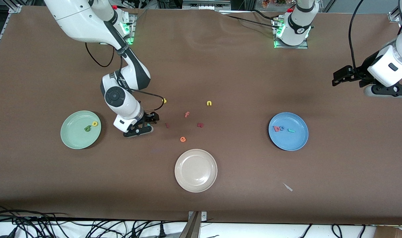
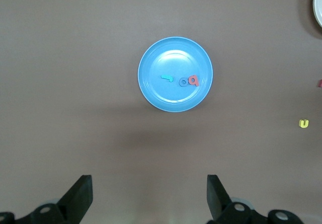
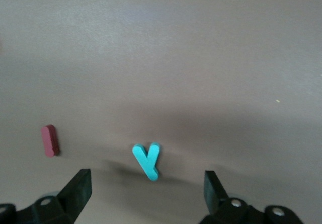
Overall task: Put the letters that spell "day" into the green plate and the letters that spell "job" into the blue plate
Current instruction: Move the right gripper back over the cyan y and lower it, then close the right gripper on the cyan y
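Observation:
The teal "y" (image 3: 147,161) lies flat on the brown table. My right gripper (image 3: 147,177) hangs low over it, open, with one finger on each side and neither touching it. In the front view this gripper (image 1: 147,123) is beside the green plate (image 1: 72,138), which holds the green "d" (image 1: 87,128) and the yellow "a" (image 1: 95,123). The blue plate (image 1: 295,142) holds the red "b" (image 1: 277,128), the blue "o" (image 1: 282,128) and the teal "j" (image 1: 291,130). My left gripper (image 1: 340,78) waits open and empty, high over the left arm's end of the table.
Loose letters lie mid-table: a yellow "s" (image 1: 164,100), a yellow "n" (image 1: 209,103), a salmon "f" (image 1: 186,114), a dark red bar (image 3: 50,140), a dark red letter (image 1: 200,125) and an orange "e" (image 1: 182,139). A cream plate (image 1: 196,185) lies nearer the camera.

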Robot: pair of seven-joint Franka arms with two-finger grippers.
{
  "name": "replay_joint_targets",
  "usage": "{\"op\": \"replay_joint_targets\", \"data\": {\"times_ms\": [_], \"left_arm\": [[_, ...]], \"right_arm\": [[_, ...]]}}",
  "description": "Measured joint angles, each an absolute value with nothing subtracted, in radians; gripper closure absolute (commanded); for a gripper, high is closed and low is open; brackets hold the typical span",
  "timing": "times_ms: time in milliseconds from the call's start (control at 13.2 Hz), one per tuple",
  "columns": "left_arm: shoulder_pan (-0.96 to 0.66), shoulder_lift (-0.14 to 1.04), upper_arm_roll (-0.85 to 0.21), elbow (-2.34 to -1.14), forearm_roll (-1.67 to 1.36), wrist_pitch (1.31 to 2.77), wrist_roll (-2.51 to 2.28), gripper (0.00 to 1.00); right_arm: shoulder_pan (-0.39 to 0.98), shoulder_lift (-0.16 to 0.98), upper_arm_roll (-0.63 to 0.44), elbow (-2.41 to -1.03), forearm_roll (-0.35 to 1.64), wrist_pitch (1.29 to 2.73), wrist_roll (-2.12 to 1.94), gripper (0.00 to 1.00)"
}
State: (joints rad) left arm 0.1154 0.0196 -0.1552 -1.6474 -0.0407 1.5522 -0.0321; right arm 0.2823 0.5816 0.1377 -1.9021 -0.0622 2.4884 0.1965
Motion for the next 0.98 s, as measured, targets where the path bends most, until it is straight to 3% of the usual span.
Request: {"op": "replay_joint_targets", "data": {"times_ms": [982], "left_arm": [[0.115, 0.020, -0.155, -1.642, -0.041, 1.547, -0.032, 0.00]], "right_arm": [[0.300, 0.630, 0.134, -1.861, -0.126, 2.487, 0.186, 0.47]]}}
